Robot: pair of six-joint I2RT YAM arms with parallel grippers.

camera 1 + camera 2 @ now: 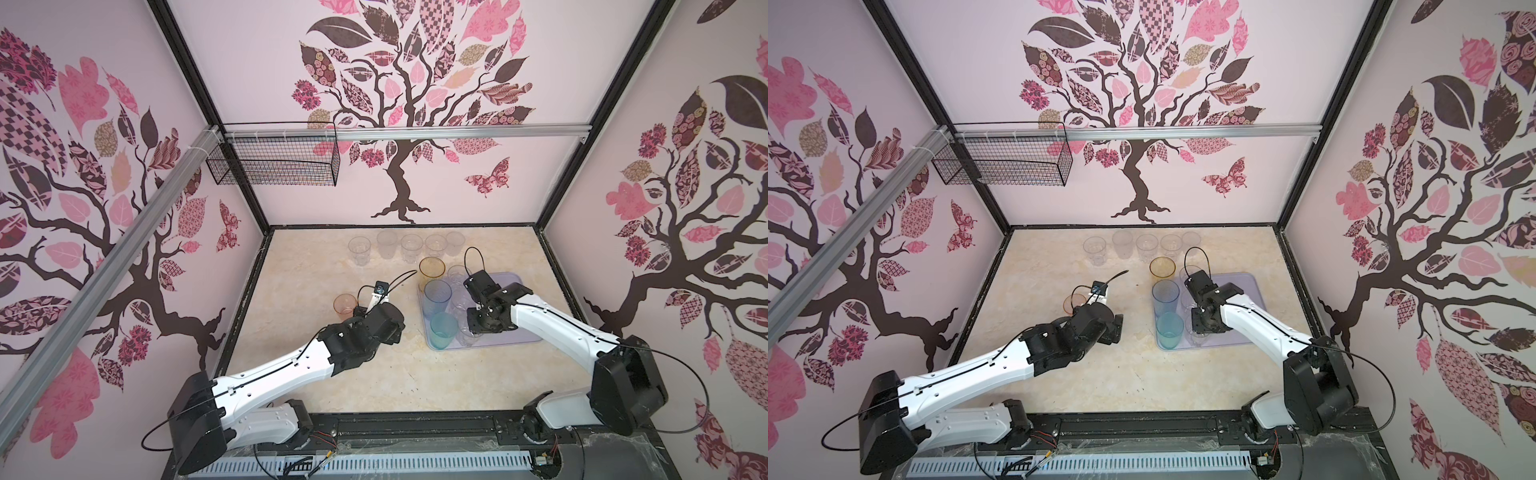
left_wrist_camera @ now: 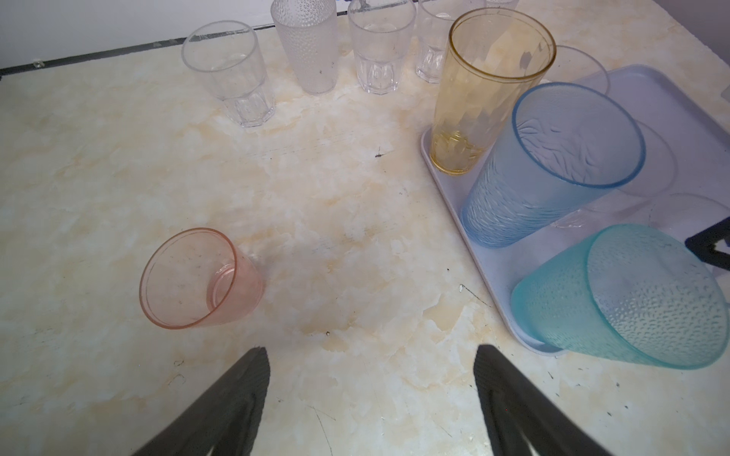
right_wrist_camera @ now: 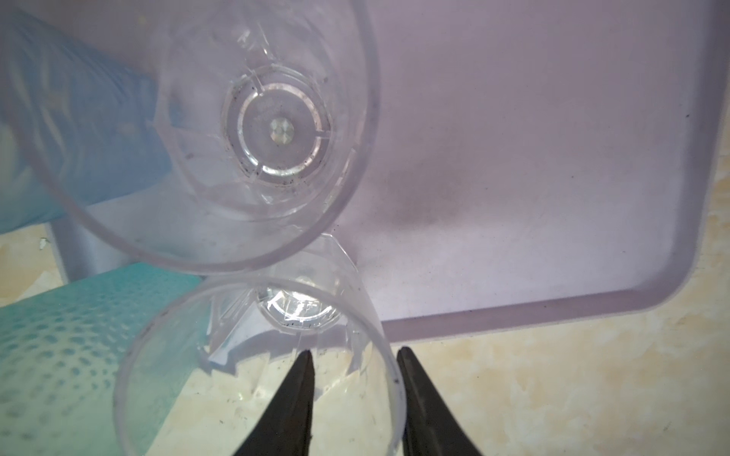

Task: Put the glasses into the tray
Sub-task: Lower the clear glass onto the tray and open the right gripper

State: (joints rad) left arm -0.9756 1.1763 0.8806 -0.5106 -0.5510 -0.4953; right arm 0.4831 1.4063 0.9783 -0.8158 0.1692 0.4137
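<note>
We see the right jaws slightly apart, straddling the rim of a clear glass that stands inside the tray, not pinching it. The left jaws are wide and empty over the table, pink glass nearby.

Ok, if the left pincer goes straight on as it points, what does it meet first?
Bare tabletop first; the pink glass lies to one side of the left pincer, the tray to the other. Beyond that, probably a clear glass in the back row, though depth is unclear.
</note>
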